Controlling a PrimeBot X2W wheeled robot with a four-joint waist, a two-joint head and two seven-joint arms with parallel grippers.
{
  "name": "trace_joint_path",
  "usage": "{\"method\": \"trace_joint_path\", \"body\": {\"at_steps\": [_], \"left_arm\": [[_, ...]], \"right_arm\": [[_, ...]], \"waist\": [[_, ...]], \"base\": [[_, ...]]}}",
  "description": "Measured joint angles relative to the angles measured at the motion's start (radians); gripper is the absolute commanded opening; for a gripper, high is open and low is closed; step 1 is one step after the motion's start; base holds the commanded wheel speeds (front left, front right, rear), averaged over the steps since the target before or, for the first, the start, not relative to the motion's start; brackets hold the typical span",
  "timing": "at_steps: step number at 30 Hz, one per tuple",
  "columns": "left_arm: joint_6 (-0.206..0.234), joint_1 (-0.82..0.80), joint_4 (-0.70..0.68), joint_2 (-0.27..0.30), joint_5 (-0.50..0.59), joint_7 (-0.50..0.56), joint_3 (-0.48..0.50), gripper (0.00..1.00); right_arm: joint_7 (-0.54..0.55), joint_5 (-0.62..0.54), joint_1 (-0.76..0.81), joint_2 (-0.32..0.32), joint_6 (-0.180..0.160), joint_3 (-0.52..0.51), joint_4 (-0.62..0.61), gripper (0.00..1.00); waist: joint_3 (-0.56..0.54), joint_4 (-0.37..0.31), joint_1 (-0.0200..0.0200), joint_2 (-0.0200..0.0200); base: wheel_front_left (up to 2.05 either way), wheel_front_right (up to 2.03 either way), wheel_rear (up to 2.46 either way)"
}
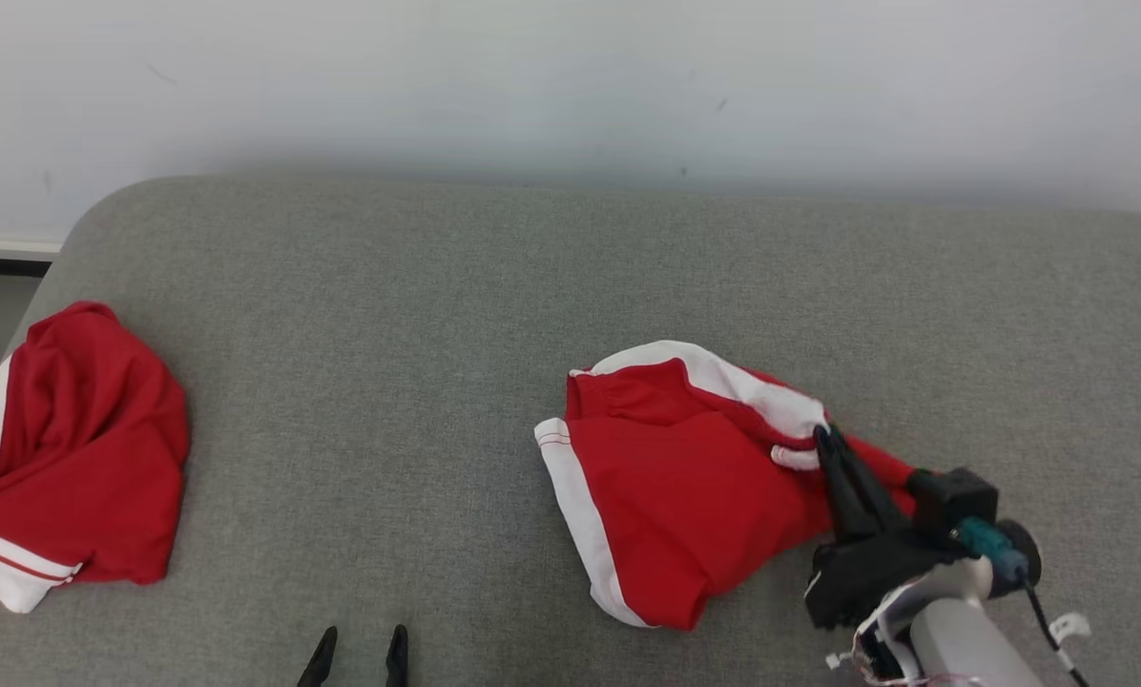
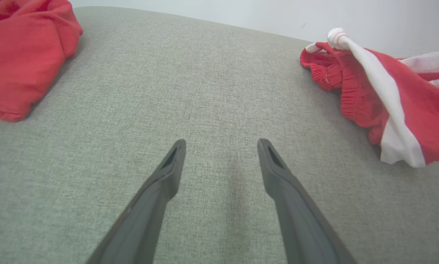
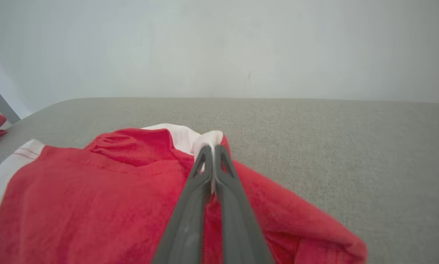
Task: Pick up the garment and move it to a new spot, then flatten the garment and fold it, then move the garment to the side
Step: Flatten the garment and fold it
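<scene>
Bright, even light; soft shadows; wrist views bend at edges.

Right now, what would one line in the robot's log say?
right gripper: shut on white trim of red garment | left gripper: open, empty | second red garment: far left, apart

second garment [image 1: 65,448]: cut off by the left edge of the head view, so its full shape was unclear.
left gripper [image 1: 357,654]: only two fingertips rose above the bottom edge.
garment [image 1: 685,477]: its right end was partly hidden behind the right gripper [image 1: 826,434].
</scene>
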Motion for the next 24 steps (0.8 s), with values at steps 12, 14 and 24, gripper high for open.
{"method": "trace_joint_path", "body": {"at_steps": [12,14,24], "left_arm": [[0.007,-0.045,-0.003,0.000,-0.002,0.000,-0.042,1.00],[0.009,-0.048,-0.005,0.000,-0.006,0.000,-0.049,1.00],[0.017,-0.052,0.000,0.000,-0.013,0.000,-0.053,1.00]], "right_arm": [[0.000,-0.039,-0.279,-0.096,0.000,-0.088,-0.056,0.00],[0.000,-0.042,-0.315,-0.102,0.000,-0.094,-0.068,0.00],[0.000,-0.024,-0.462,-0.099,0.000,-0.004,-0.181,0.00]], "waist": [[0.053,0.037,0.0000,0.0001],[0.062,0.049,0.0000,0.0001],[0.086,0.082,0.0000,0.0000]], "base": [[0.00,0.00,0.00],[0.00,0.00,0.00],[0.00,0.00,0.00]]}}
